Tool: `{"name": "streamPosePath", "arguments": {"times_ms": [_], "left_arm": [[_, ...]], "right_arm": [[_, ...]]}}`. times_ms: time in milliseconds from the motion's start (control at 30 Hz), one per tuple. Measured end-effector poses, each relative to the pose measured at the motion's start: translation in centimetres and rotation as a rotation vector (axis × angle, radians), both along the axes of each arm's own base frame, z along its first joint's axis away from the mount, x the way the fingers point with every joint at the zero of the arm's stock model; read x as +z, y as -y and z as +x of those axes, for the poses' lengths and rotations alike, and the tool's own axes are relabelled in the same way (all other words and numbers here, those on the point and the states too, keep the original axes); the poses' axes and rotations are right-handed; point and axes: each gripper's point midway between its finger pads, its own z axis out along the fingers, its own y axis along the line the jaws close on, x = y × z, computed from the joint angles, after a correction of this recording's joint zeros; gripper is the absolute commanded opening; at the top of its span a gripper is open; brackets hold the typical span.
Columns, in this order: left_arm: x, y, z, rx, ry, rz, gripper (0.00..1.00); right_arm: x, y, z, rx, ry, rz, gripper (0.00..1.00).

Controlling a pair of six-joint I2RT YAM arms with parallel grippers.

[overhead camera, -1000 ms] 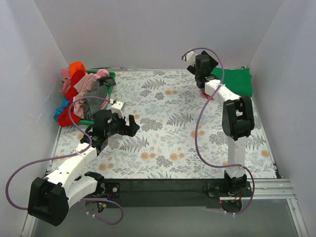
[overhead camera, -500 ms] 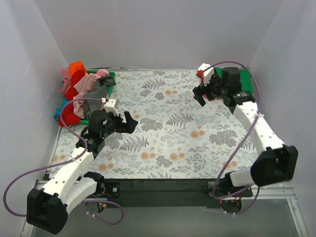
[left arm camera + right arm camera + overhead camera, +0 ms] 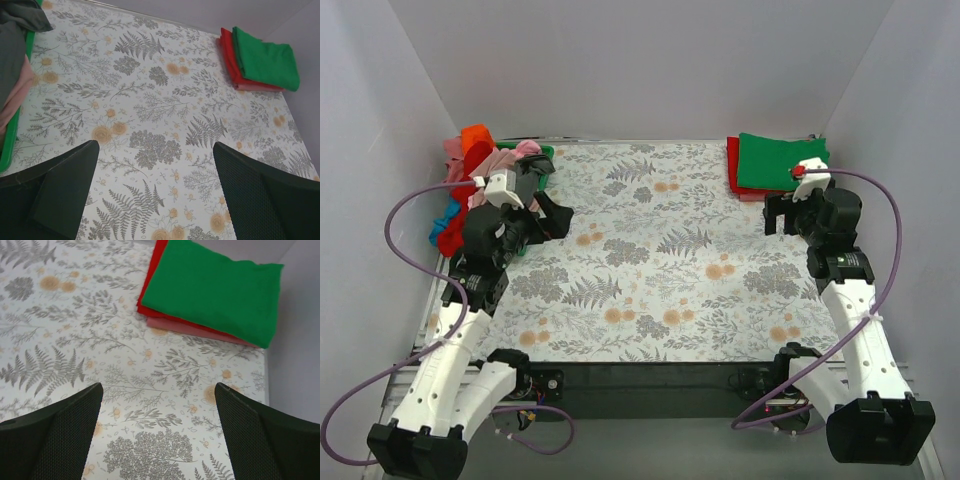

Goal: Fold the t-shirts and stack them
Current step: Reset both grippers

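Neatly, green t-shirt atop red t-shirt

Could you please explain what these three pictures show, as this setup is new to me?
Two robot arms stand at the table's near edge. The wide picture looks down from above and behind them; the other two come from a camera on each wrist, so the dark shapes below are each claw's own fingers. A floral cloth covers the table. Far left, a green basket holds unfolded t-shirts; far right, a folded green t-shirt lies on a red t-shirt. The left claw and right claw are open, holding nothing.
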Motion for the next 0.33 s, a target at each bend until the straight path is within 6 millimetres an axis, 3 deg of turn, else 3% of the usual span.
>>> {"name": "streamPosePath", "arguments": {"times_ms": [200, 333], "left_arm": [[-0.5, -0.2, -1.0, -0.003, -0.027, 0.014, 0.98], [-0.9, -0.1, -1.2, -0.012, -0.043, 0.019, 0.98]], "right_arm": [[1.7, 3.8, 0.6, -0.226, 0.065, 0.021, 0.97], [1.8, 4.4, 0.7, -0.261, 0.073, 0.024, 0.98]]}}
